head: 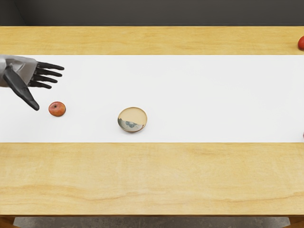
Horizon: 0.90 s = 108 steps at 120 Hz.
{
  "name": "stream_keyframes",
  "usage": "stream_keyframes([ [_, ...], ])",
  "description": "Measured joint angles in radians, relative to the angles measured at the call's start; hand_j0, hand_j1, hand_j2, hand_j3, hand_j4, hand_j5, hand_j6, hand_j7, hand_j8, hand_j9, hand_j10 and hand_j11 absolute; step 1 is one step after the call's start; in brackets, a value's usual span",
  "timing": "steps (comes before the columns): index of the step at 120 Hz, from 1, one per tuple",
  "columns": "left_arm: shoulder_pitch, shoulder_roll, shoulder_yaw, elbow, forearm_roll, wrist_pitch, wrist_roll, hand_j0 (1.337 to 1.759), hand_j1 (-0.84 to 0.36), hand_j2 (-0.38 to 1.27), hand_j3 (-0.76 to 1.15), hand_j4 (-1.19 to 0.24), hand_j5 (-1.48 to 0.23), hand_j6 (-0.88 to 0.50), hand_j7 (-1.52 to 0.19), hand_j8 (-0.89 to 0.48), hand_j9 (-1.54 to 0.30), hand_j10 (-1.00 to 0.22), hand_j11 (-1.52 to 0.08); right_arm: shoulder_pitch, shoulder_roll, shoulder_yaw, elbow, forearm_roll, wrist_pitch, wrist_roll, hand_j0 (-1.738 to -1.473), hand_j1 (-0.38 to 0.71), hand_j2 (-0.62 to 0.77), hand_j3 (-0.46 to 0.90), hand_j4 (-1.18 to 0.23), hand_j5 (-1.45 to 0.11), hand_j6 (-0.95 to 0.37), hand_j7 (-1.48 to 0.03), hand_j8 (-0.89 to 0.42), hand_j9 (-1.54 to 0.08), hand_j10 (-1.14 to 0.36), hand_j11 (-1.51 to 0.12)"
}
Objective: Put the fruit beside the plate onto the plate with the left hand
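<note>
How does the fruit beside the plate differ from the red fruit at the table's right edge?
The fruit beside the plate lies on the white strip, near the left hand; the edge fruit lies on bare wood, far from it. The first shows whole and orange-red; the edge fruit is cut off by the picture and deeper red. Both look round, and nothing touches them.

You see a plain computer-made test room: a long light wooden table (152, 175) with a white strip (213, 95), a dark grey wall (152, 12) behind.
</note>
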Motion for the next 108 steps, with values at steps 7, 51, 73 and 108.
stream_keyframes([
  [7,0.000,0.000,0.000,0.001,0.001,0.000,0.004,1.658,0.34,0.00,0.00,-0.01,-0.01,-0.01,-0.01,-0.01,-0.01,-0.01,-0.01,-0.002,0.000,0.000,-0.001,-0.001,0.000,0.000,-1.658,-0.35,0.00,0.00,0.00,0.00,0.00,0.00,0.00,0.00,0.00,0.00],
  [51,0.003,-0.048,0.047,0.011,0.156,0.062,0.113,1.658,0.34,0.00,0.00,-0.01,-0.01,-0.01,-0.01,-0.01,-0.01,-0.01,-0.01,-0.007,0.000,0.000,-0.001,-0.003,0.000,0.000,-1.658,-0.35,0.00,0.00,0.00,0.00,0.00,0.00,0.00,0.00,0.00,0.00],
  [73,-0.067,-0.112,0.077,0.068,0.214,0.134,0.133,1.658,0.34,0.00,0.00,-0.01,-0.01,-0.02,-0.01,-0.01,-0.01,-0.01,-0.01,-0.007,0.000,0.000,-0.002,-0.003,0.000,0.000,-1.658,-0.35,0.00,0.00,0.00,0.00,0.00,0.00,0.00,0.00,0.00,0.00],
  [108,-0.196,-0.341,0.407,0.158,0.108,0.312,0.048,1.658,0.33,0.00,0.00,-0.02,-0.02,-0.02,-0.02,-0.02,-0.02,-0.02,-0.02,-0.007,0.000,0.000,-0.002,-0.003,0.000,0.000,-1.658,-0.35,0.00,0.00,0.00,0.00,0.00,0.00,0.00,0.00,0.00,0.00],
])
